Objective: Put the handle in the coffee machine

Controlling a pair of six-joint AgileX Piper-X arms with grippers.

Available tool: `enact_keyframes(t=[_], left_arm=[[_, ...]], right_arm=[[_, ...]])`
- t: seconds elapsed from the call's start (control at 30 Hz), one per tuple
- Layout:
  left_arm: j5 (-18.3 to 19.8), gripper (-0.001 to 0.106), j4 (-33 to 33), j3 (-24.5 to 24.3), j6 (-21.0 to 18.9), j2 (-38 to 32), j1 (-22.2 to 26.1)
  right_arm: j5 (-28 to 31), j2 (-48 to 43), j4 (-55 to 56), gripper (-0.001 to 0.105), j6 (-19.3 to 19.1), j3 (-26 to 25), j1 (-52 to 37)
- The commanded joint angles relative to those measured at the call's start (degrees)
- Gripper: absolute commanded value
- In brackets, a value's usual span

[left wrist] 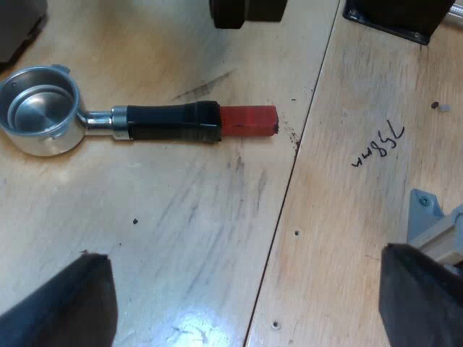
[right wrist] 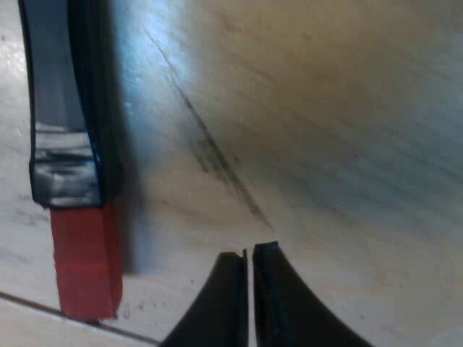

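Observation:
The metal holder (left wrist: pixel 43 110) lies flat on the wooden table, its empty basket facing up. Its dark handle (left wrist: pixel 170 123) ends in a red tip (left wrist: pixel 248 121). My left gripper (left wrist: pixel 244 254) hovers above the table a little away from the handle, open, with nothing between its fingers (left wrist: pixel 69 303). My right gripper (right wrist: pixel 249 262) is shut on nothing, low over the wood, close beside the red tip (right wrist: pixel 85 264) and the dark handle (right wrist: pixel 69 101) but apart from them.
A seam (left wrist: pixel 289 173) runs across the wooden table just past the red tip. A black base (left wrist: pixel 394 18) stands beyond the seam. Handwriting (left wrist: pixel 376 144) marks the board, and a grey bracket (left wrist: pixel 427 217) sits near the right finger of my left gripper.

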Motion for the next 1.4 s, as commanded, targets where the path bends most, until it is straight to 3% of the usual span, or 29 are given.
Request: enact_keyframes(t=[0.03,0.23,0.67,0.93,1.23,1.4], left_arm=[[0.5,0.075,-0.4,-0.1,-0.1,0.2,-0.3],[0.5,0.075,-0.4,-0.1,-0.1,0.2,-0.3],[0.5,0.075,-0.4,-0.1,-0.1,0.2,-0.3],[0.0,0.075,-0.4,0.0,-0.1,0.2,-0.3],[-6.4,0.075,-0.2,0.3,-0.1,0.2,-0.3],[-6.6,0.075,-0.1,0.3,-0.6,0.2,-0.3]], right_arm=[[-0.4,1.1,-4.9,0.0,0.4,2.9,0.1],[-0.4,1.0,-10.9,0.0,3.5,7.7,0.1],[-0.4,3.5,-14.5,0.0,3.7,10.8,0.1],[-6.3,7.3,-16.5,0.0,4.4,10.8,1.0],[-6.4,8.3,-21.9,0.0,11.3,10.6,8.8],[-6.7,8.3,-24.8,0.0,15.9,10.6,11.3]])
